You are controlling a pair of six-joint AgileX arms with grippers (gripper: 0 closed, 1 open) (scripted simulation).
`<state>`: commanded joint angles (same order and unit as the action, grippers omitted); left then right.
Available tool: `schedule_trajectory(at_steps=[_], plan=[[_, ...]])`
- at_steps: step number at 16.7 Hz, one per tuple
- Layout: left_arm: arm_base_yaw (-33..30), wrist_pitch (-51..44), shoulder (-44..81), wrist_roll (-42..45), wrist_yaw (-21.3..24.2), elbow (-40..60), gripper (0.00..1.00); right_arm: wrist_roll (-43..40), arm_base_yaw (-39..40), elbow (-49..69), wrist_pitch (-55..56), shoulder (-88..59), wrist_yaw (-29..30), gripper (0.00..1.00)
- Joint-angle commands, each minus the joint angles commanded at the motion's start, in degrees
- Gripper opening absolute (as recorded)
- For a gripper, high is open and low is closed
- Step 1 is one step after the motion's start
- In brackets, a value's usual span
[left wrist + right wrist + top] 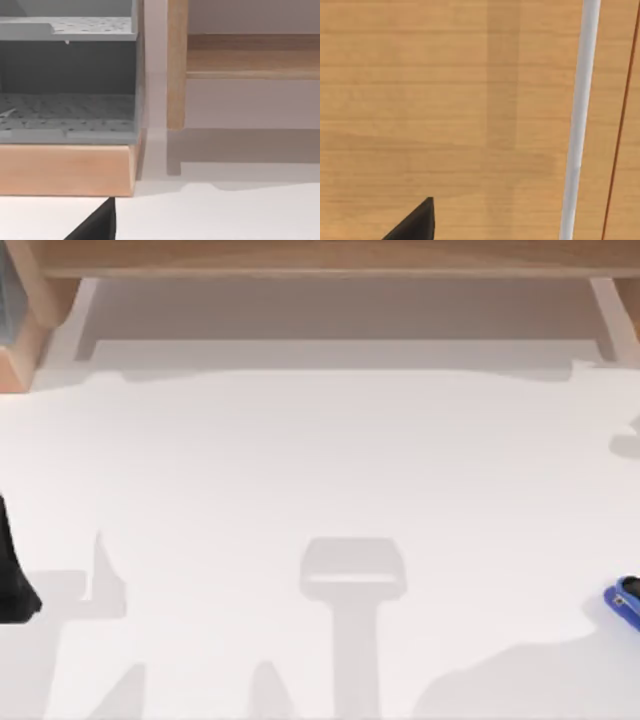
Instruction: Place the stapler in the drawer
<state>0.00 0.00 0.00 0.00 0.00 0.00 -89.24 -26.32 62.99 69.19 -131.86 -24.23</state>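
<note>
Stapler [626,601] first: it lies flat on the white table [320,470] at the lower right edge of the top view, partly cut off by the frame. It is bright blue with a dark part on top, and nothing touches it. It appears to be waiting to be fetched, so the task looks barely begun.

At the lower left edge of the same view stands the dark bulk of the left arm [12,580], across the whole width of the table and well apart from the stapler. It seems parked. In its wrist view the left claw [95,226] shows as one black tip low in the frame, hanging over bare table. Whether it is released or clenched I cannot tell, but nothing is seen in it.

Beyond that claw sits a wooden-based box [65,167] holding grey perforated shelves [65,112], with a pale wooden frame [176,65] beside it.

The right claw [415,225] shows likewise as a single black tip, close against a wood panel [420,90] crossed by a white bar [580,120]. I take these for the drawer's front and its handle. That would explain the pose: the drawer probably has to be opened before the stapler can go in. Its grip state I cannot tell either. I judge the stapler to lie well away from this claw too.
</note>
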Motion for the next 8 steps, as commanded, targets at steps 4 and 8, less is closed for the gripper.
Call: schedule_trajectory(at_steps=[4,8], plan=[[0.00,0.00,0.00,0.00,0.00,0.00,1.00,0.05,0.29,-0.05,-0.20,0.05,0.14,1.00],[0.00,0.00,0.00,0.00,0.00,0.00,1.00,-0.03,0.88,3.94,-2.18,-1.78,0.91,1.00]])
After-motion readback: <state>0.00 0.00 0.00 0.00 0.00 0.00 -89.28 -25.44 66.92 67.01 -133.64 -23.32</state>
